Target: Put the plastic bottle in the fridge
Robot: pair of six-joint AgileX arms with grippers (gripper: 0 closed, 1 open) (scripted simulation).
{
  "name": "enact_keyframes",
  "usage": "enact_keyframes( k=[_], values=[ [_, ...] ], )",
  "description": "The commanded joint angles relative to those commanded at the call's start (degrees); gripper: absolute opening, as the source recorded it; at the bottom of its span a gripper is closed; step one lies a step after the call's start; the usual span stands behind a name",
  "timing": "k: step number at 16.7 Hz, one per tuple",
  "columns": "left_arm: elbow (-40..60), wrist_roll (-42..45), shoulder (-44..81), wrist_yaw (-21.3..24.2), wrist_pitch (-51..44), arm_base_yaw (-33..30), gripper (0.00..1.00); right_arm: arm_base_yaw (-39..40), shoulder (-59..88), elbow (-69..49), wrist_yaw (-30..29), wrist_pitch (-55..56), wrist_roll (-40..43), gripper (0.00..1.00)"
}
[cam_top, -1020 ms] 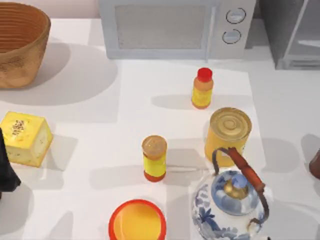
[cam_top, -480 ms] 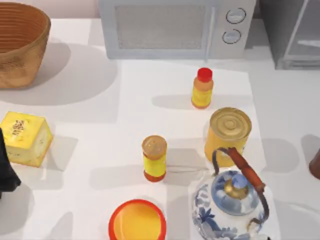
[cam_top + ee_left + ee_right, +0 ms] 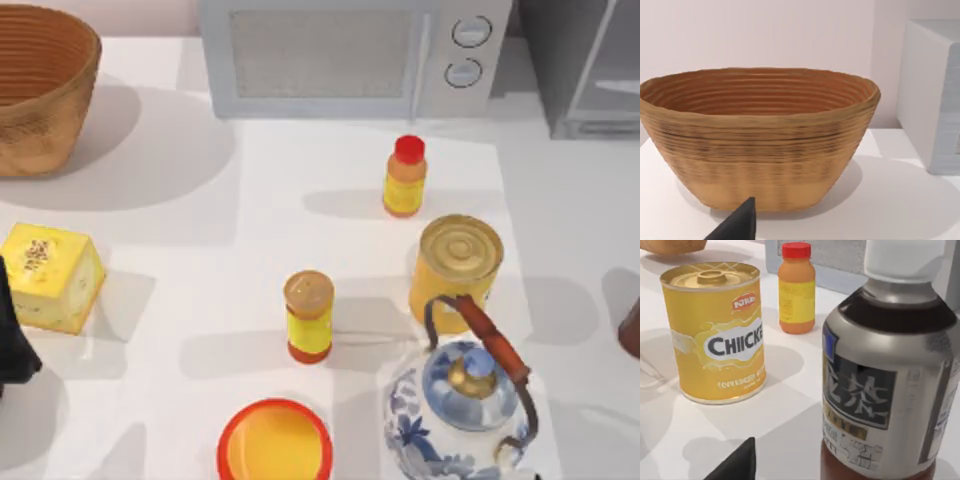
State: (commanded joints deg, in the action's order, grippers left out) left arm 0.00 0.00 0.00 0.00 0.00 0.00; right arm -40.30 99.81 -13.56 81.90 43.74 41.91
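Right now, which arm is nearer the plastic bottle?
Right. The right wrist view looks at the plastic bottle from close up; it stands at the table's right edge. The left arm sits parked at the far left edge, beside the yellow box.

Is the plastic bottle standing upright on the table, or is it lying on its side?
Upright. In the right wrist view the plastic bottle stands on the table with its white cap on top.
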Motion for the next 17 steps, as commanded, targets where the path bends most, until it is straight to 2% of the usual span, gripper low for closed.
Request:
enact_keyframes(
  k=[6,12,17],
  values=[
    [0.00,0.00,0.00,0.00,0.00,0.00,1.00,3.05,6.72,-0.28,-2.74,17.32,-10.90,1.00],
    [0.00,0.00,0.00,0.00,0.00,0.00,1.00,11.03,14.02,0.32,-10.20,38.36,-24.53,1.00],
    [0.00,0.00,0.00,0.00,0.00,0.00,1.00,15.89,16.87,0.78,-14.88,46.83,-29.98,1.00]
  ],
)
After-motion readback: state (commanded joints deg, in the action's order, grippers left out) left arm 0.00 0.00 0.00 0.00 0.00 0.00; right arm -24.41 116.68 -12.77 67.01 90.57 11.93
